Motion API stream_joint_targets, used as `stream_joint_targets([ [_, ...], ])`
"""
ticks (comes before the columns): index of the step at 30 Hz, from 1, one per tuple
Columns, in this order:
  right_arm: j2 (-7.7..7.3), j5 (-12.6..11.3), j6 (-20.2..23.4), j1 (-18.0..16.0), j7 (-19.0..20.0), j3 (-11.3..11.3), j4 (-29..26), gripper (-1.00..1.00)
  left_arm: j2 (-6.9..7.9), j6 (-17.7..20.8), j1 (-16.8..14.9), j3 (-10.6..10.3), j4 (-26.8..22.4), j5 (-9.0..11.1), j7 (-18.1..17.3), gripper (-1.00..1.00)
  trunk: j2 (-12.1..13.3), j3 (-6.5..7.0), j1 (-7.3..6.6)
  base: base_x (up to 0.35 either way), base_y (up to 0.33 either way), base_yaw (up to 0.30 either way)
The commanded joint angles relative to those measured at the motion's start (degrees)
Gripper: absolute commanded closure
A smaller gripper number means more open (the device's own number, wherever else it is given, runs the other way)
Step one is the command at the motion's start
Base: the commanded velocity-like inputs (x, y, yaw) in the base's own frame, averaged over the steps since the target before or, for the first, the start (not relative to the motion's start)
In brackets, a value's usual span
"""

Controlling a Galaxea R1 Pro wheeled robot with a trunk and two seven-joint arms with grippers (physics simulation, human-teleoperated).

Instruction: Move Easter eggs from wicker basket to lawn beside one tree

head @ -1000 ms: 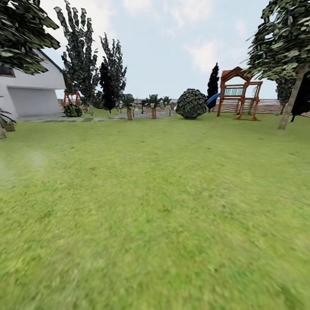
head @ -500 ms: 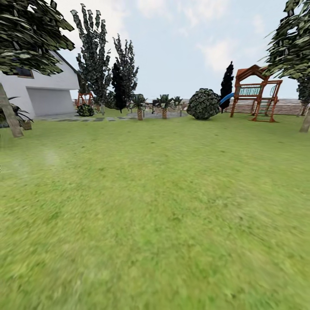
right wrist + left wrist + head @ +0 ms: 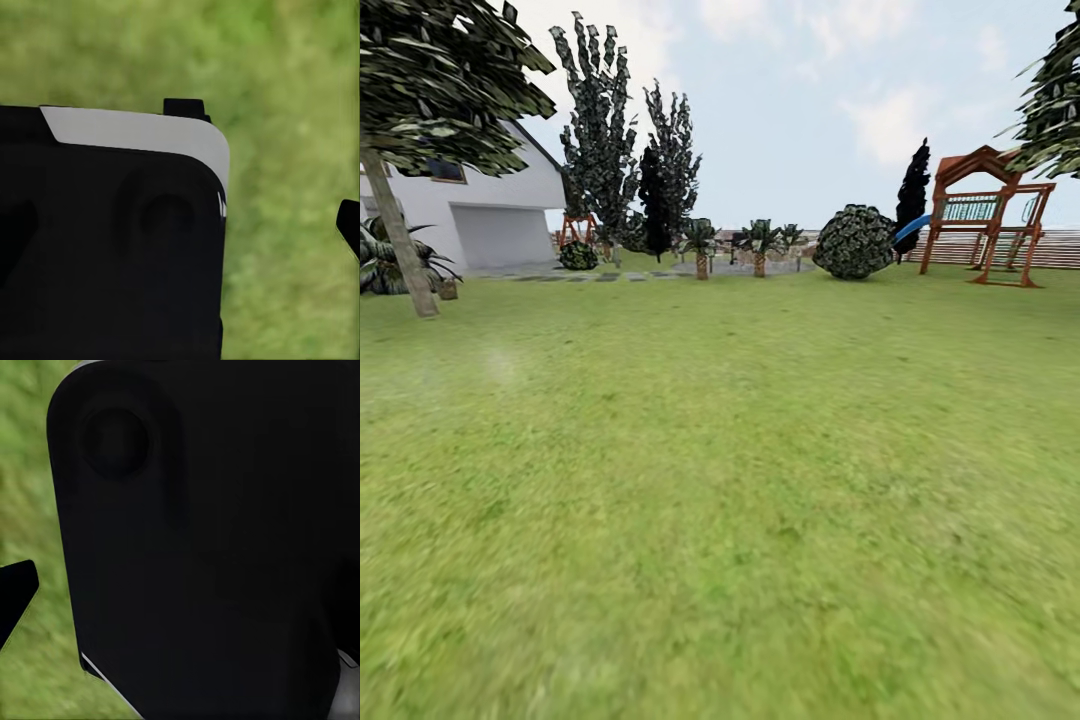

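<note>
From the head camera I see the lawn [image 3: 720, 480] spreading flat and green from the near edge to the far side of the garden. At far left a tree [image 3: 400, 245] with a bare, leaning trunk stands on the grass in front of the white house [image 3: 490, 215], with a spiky plant [image 3: 385, 262] just beside its base. Tall dark trees [image 3: 610, 150] rise further back, then a row of small palms [image 3: 755, 245], a round dark bush [image 3: 855, 242] and, at far right, a wooden play frame [image 3: 990, 215] before the slatted fence [image 3: 1060, 248]. Nothing stands on the grass between me and those.

Against the picture from a second ago, the whole scene has slid rightward: the camera has turned left, bringing more of the left tree's trunk into view.

In both wrist views a black housing blocks most of the picture, with blurred grass behind; I cannot tell whether either gripper is clenched or released. The grass around me carries no eggs that I can make out, but a small wicker basket stands at far left, just right of the leaning trunk.
</note>
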Motion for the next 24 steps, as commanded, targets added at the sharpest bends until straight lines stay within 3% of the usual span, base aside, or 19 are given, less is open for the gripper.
stream_joint_targets([
  [1,-0.02,0.12,0.04,-0.02,0.06,0.07,-0.03,-1.00,0.00,-0.02,0.03,-0.04,-0.11,-0.02,-0.04,-1.00,-0.02,-0.05,0.03,0.340,0.000,0.003],
  [24,-0.09,0.09,0.01,-0.02,0.06,0.02,-0.03,-1.00,0.00,-0.02,0.03,-0.12,-0.11,-0.02,-0.04,-1.00,-0.02,-0.05,0.03,0.340,0.000,0.000],
])
